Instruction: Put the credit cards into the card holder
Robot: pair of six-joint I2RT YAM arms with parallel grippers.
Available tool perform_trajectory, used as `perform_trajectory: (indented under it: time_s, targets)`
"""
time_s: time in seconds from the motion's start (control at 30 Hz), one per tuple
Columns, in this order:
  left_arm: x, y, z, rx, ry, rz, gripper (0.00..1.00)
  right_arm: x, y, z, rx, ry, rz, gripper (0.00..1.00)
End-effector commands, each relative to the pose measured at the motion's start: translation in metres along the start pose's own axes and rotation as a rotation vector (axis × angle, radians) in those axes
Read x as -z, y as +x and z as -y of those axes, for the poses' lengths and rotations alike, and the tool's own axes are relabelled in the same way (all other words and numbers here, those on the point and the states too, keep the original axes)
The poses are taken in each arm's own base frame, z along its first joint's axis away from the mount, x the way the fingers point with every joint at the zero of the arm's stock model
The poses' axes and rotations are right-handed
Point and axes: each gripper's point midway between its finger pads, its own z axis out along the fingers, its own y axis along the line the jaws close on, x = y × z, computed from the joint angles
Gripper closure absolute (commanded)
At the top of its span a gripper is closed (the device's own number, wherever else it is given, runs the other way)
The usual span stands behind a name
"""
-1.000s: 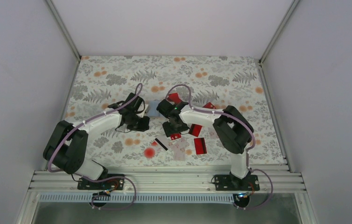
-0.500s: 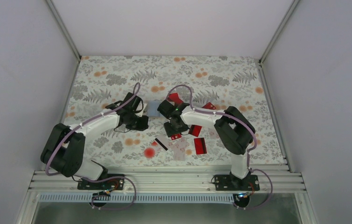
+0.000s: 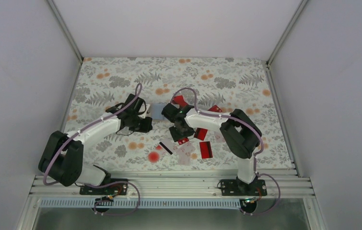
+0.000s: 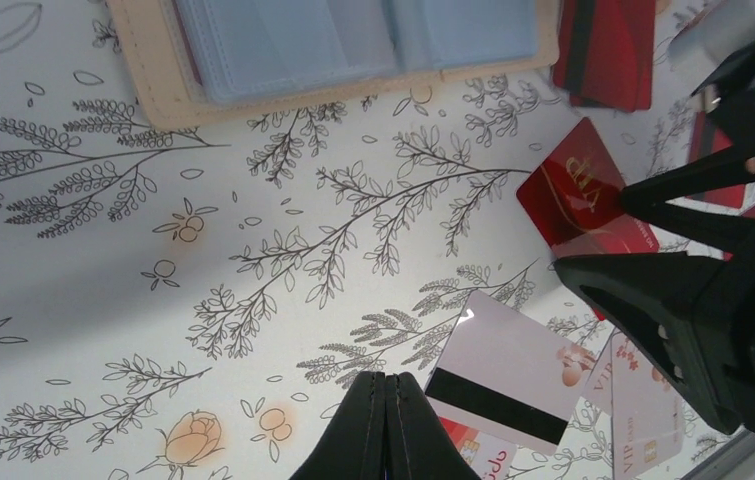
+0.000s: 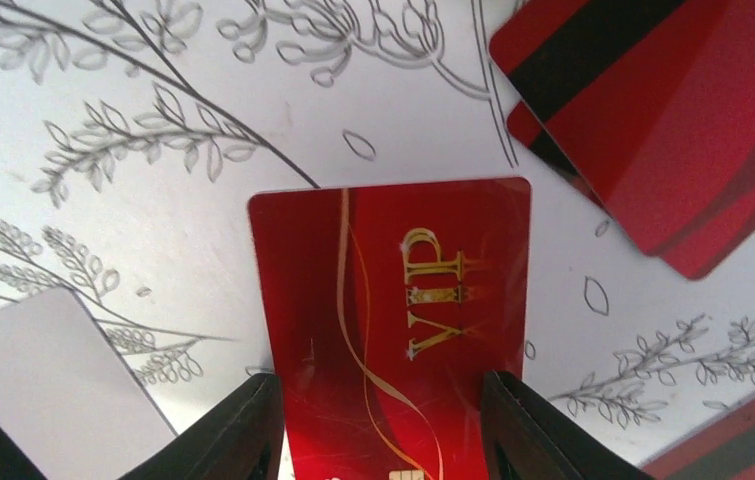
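Right claw (image 5: pixel 383 425) is set astride a red VIP card (image 5: pixel 393 300) lying flat; whether it is pinched cannot be told. Left claw (image 4: pixel 385 400) is closed, empty. At eleven o'clock from the right claw, the card holder (image 3: pixel 157 111) is spread open with no card seen inside it, so the credit cards (image 3: pixel 206 149) are judged all unfiled.

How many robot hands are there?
2. The left hand is shut over the flowery table, near the card holder; the right hand straddles a red VIP card. None seem hidden.
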Motion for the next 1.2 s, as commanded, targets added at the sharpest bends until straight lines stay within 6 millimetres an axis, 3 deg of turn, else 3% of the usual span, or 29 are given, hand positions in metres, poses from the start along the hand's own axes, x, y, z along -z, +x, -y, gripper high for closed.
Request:
perform_trajectory:
  time_s: [0.0, 0.17, 0.33, 0.5, 0.77, 0.93, 1.17]
  targets:
    - [0.016, -0.021, 0.009, -0.003, 0.016, 0.082, 0.98, 0.005, 0.014, 0.009, 0.005, 0.054, -0.053, 0.50]
    - [0.022, -0.024, 0.011, 0.001, 0.016, 0.103, 0.98, 0.034, 0.002, 0.015, -0.052, -0.008, 0.009, 0.45]
    - [0.026, -0.027, 0.013, -0.002, 0.019, 0.117, 0.97, 0.055, -0.008, 0.047, -0.197, -0.028, 0.036, 0.18]
    - [0.028, -0.032, 0.014, -0.013, 0.013, 0.129, 0.97, 0.057, -0.011, 0.086, -0.388, -0.025, 0.050, 0.01]
    - [0.032, -0.041, 0.016, -0.043, 0.002, 0.147, 0.97, 0.047, -0.025, 0.147, -0.575, 0.004, 0.031, 0.01]
    - [0.034, -0.045, 0.016, -0.059, -0.006, 0.154, 0.97, 0.038, -0.042, 0.171, -0.714, -0.059, 0.038, 0.01]
    - [0.030, -0.049, 0.014, -0.074, -0.001, 0.152, 0.97, 0.023, -0.058, 0.200, -0.876, 0.036, -0.003, 0.01]
